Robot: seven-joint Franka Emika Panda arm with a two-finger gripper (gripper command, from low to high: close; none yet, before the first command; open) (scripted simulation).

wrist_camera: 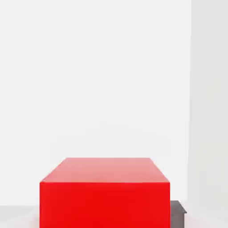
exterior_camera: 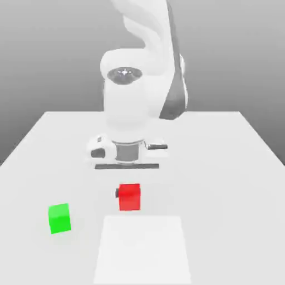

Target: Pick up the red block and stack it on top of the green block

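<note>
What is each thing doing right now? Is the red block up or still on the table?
Red block: between the fingers, not on the green block; whether it has left the table, cannot tell.
Green block: resting on the table, alone, nothing on top, apart from the red block.
Gripper: at the red block; open or shut, cannot tell.

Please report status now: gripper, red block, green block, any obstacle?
Gripper down at red block, finger state unclear. Green block apart, toward exterior view's left, nothing on it. No obstacle between them.
</note>
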